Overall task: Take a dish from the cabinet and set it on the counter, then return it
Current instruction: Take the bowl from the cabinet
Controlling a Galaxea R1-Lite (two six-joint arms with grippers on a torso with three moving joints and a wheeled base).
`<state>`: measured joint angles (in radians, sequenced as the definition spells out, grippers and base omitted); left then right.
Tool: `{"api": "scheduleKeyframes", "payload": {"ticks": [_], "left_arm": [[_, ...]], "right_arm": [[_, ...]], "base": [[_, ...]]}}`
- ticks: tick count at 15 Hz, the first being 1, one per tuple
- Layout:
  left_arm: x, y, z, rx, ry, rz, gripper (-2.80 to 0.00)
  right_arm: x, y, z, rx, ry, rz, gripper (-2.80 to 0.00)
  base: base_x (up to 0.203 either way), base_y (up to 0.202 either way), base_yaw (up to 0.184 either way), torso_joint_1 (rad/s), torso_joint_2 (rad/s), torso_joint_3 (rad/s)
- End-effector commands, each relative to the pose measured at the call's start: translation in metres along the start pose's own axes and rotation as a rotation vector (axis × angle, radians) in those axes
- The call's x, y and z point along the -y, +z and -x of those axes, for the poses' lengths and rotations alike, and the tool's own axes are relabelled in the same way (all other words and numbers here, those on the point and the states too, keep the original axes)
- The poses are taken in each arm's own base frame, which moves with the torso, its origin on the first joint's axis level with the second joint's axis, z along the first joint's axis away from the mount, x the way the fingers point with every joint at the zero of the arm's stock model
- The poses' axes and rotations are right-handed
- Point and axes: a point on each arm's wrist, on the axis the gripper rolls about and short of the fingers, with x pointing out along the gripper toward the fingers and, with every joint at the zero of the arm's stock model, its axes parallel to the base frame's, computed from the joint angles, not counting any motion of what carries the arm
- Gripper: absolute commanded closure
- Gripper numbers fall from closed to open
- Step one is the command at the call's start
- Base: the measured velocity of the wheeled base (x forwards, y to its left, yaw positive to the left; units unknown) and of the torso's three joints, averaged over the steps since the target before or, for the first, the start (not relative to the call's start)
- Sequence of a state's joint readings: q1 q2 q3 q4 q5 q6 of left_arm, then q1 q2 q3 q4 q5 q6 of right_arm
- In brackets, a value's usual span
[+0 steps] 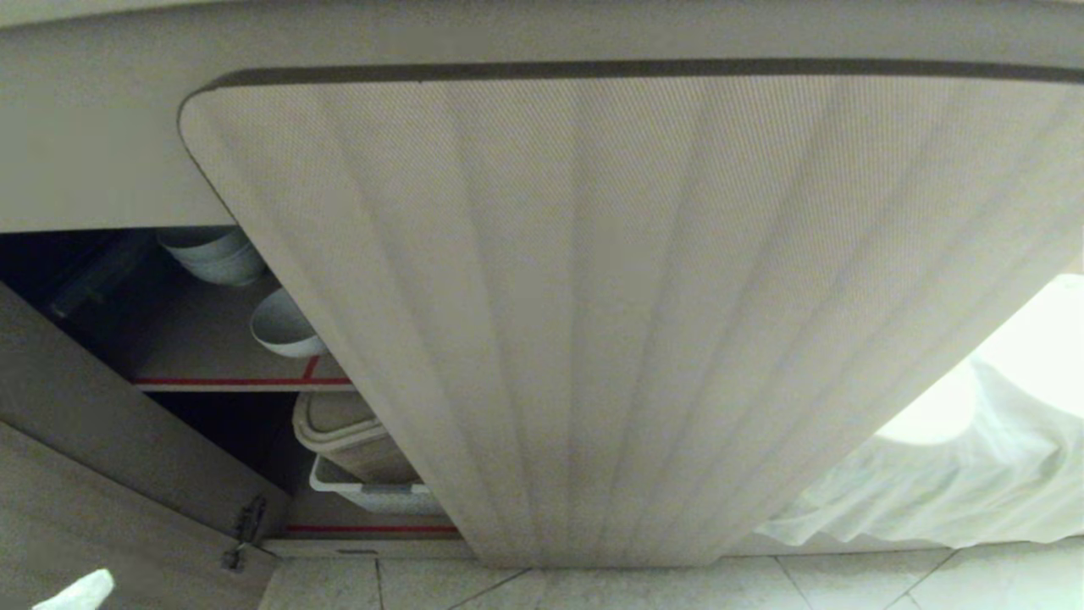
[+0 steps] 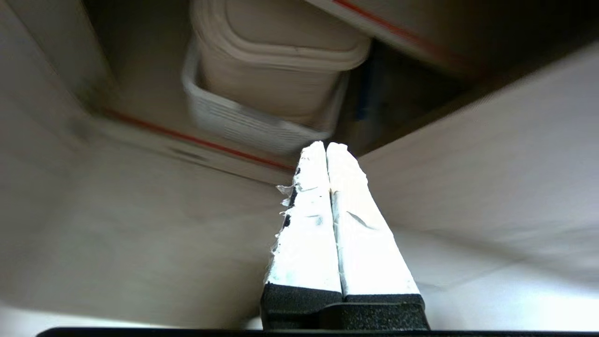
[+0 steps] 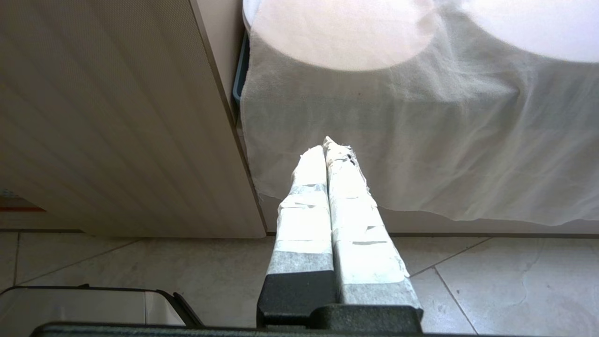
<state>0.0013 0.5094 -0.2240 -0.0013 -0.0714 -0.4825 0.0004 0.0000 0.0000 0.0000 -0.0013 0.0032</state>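
Note:
The cabinet [image 1: 593,296] stands open, and its fluted right door swings out towards me across most of the head view. On the upper shelf, edged in red tape, a small white dish [image 1: 284,326] sits upright, partly hidden by that door's edge. My left gripper [image 2: 326,146] is shut and empty, low in front of the opening and below the dish; its white tip [image 1: 76,591] shows at the head view's bottom left corner. My right gripper [image 3: 326,146] is shut and empty, low beside the fluted door [image 3: 103,121]. The counter's top is out of view.
Stacked white bowls [image 1: 216,254] sit behind the dish. On the lower shelf a beige lidded container [image 1: 347,436] rests in a white basket [image 2: 243,124]. The left door [image 1: 102,440] stands open at the left. A white cloth [image 3: 398,140] hangs to the right, above a tiled floor [image 3: 468,290].

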Motion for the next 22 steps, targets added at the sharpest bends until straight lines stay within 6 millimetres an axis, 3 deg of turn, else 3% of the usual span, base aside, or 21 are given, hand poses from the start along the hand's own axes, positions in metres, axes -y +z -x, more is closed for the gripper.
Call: {"api": "scheduleKeyframes", "payload": {"ticks": [1,7,14,22], "left_arm": [[0.002,0.005,-0.014,-0.049,0.021,0.216,0.00],[0.004,0.014,-0.043,-0.081,0.063,0.485,0.00],[0.007,0.030,-0.084,-0.107,0.116,0.576,0.00],[0.011,0.039,-0.094,-0.077,0.085,0.625,0.00]], "right_arm": [[0.000,0.000,0.000,0.001,-0.001,0.000,0.00],[0.000,0.000,0.000,0.002,-0.001,0.000,0.00],[0.000,0.000,0.000,0.000,-0.001,0.000,0.00],[0.000,0.000,0.000,0.000,0.000,0.000,0.00]], "base": [[0.000,0.000,0.000,0.000,0.00,0.000],[0.000,0.000,0.000,0.000,0.00,0.000],[0.000,0.000,0.000,0.000,0.00,0.000],[0.000,0.000,0.000,0.000,0.00,0.000]]}}
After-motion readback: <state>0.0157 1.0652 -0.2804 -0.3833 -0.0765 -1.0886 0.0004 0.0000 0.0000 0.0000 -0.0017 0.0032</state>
